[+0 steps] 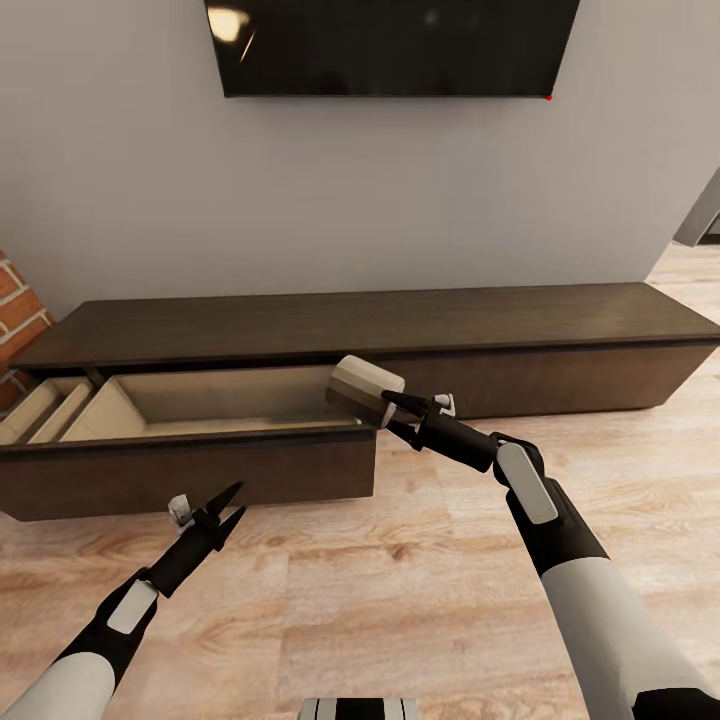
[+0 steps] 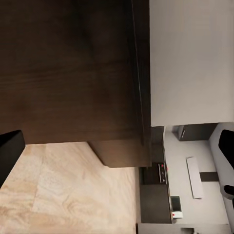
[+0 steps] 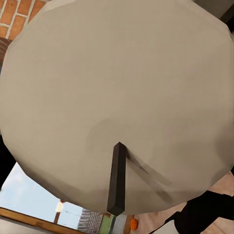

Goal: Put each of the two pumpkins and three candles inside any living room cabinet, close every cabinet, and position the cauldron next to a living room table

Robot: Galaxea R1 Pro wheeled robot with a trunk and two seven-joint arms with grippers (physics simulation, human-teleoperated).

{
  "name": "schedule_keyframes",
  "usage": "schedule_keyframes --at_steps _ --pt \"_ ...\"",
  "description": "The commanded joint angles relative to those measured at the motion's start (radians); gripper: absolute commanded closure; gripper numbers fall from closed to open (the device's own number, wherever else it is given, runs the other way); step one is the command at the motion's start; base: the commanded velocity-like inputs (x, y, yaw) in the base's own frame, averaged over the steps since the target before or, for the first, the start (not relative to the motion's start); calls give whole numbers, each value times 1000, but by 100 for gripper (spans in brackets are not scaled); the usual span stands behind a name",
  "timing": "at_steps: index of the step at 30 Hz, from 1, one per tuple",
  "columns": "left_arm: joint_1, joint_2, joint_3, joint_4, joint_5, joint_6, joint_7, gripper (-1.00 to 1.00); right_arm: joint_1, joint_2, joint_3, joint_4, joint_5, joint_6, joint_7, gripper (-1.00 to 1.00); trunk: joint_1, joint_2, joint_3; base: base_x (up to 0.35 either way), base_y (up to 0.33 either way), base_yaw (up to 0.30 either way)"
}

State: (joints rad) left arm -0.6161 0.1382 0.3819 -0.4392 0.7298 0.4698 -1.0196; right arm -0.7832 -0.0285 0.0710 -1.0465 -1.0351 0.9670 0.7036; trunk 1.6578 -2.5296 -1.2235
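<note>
Over the open pale-lined drawer of the dark-brown cabinet, a stubby grey-brown candle is held tilted in the right fingers; left fingers spread empty.

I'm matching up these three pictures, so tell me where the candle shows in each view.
Head view: the candle sits mid-frame, tilted, held in the right gripper at the right end of the open drawer.
Left wrist view: no candle; dark cabinet wood and floor.
Right wrist view: the candle's pale top and dark wick, close up.
Shared landmark: the brick wall.
</note>
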Motion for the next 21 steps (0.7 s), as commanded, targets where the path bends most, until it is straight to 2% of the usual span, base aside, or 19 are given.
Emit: schedule_keyframes --at_steps 1,10,16,21 --pt "-1 0 2 0 3 9 -2 -100 -1 -1 1 0 0 2 4 100 0 0 -1 0 0 0" --pt "-1 -1 2 0 2 7 4 -100 -1 -1 1 0 0 2 4 100 0 0 -1 0 0 0" --pt "-1 -2 2 0 1 7 61 -100 -1 -1 1 0 0 2 4 100 0 0 -1 0 0 0" --pt "-1 -2 2 0 -1 5 68 -100 -1 -1 1 0 0 2 4 100 0 0 -1 0 0 0"
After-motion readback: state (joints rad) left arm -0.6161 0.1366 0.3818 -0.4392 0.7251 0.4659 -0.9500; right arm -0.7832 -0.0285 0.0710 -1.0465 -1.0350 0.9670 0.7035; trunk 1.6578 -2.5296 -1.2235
